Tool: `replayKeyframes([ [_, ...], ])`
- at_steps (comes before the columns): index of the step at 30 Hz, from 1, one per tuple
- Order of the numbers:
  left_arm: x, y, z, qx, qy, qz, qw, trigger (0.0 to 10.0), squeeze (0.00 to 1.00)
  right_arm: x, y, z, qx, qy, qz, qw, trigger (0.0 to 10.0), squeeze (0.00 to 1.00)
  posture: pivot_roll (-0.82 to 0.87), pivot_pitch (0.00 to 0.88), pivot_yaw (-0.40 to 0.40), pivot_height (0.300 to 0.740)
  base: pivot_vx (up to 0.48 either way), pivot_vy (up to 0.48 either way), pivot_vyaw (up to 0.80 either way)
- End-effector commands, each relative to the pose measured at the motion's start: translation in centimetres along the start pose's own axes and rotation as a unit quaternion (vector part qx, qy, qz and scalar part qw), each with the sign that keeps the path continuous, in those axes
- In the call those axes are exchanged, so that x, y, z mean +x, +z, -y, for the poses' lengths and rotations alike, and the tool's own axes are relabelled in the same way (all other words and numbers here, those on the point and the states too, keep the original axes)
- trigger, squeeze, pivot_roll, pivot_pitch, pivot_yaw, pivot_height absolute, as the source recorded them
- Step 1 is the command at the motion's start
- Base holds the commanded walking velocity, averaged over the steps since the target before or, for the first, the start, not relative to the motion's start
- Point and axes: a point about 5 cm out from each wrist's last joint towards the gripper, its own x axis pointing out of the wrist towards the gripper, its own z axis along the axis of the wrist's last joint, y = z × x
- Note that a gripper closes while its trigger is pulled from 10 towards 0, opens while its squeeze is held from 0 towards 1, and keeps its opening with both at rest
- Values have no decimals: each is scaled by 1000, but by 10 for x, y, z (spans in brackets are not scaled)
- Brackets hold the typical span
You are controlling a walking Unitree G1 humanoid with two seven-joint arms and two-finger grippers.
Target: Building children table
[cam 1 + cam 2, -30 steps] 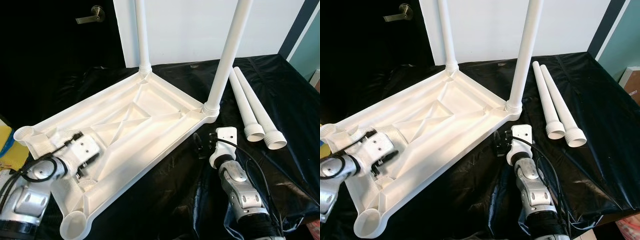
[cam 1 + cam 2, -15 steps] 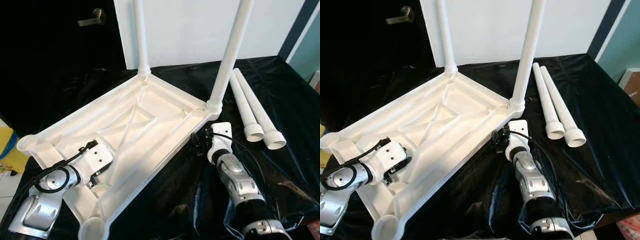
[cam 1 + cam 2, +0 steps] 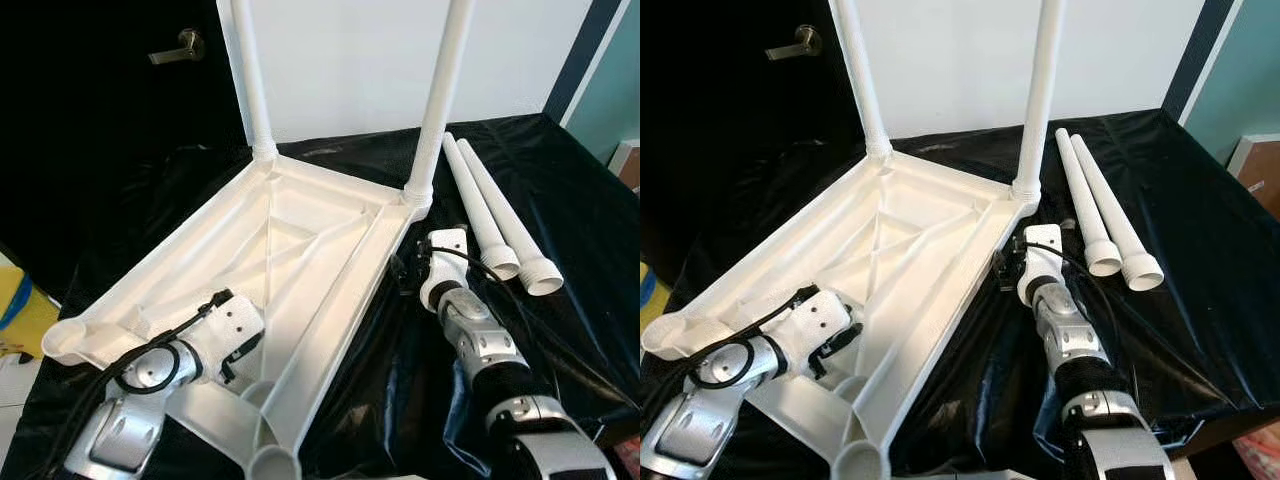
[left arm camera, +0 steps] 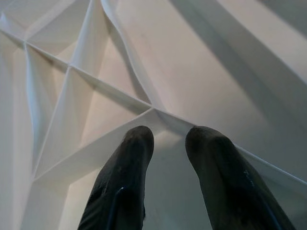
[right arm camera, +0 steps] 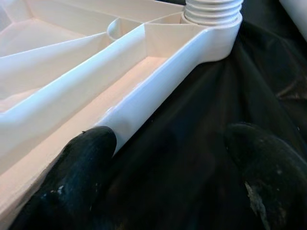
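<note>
a white moulded plastic children's table top is seen lying upside down on a desk covered with crinkled black plastic sheeting, its ribbed underside turned upward. two long white plastic legs are fitted upright in the sockets of its far corners, the far-left leg and the far-right leg both rising out of the top of the head views. two empty round sockets are shown at the near corners, one at the near-left corner and one at the near corner by the bottom edge. two loose white tapered plastic legs are laid side by side on the black sheeting to the right of the table top, touching or nearly touching each other, with their wide threaded ends toward the robot. the left claw is placed inside the underside of the table top near its near end, its two black fingers parted by a narrow gap and pointed at the junction of the white ribs; nothing is held between them. the right claw is positioned at the right long edge of the table top, near the corner that carries the far-right leg; it is spread wide, with one black finger resting against the white rim and the other over the black sheeting, and nothing is gripped. a dark door with a metal lever handle is seen behind the desk on the left, beside a white wall panel.
</note>
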Motion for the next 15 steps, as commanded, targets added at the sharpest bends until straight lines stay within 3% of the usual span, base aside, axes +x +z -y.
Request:
replayKeyframes([
  [1, 21, 11, 40, -23, -102, 29, 994, 10000, 0, 7, 8, -40, -4, 102, 14, 995, 10000, 0, -9, 53, 1, 740, 0, 0, 0],
  [7, 28, 19, 42, -36, -97, 44, 994, 10000, 0, 10, 8, -44, -10, 118, 12, 993, 10000, 0, -4, 54, -3, 740, 0, 0, 0],
  [11, 47, 35, 43, -50, -81, 64, 993, 10000, 0, 16, 6, -51, -20, 128, 4, 992, 10000, 0, -4, 60, -1, 740, 0, 0, 0],
  [15, 54, 39, 39, -57, -60, 68, 994, 10000, 0, 18, 7, -50, -29, 118, 2, 993, 10000, 0, -13, 63, 2, 740, 0, 0, 0],
])
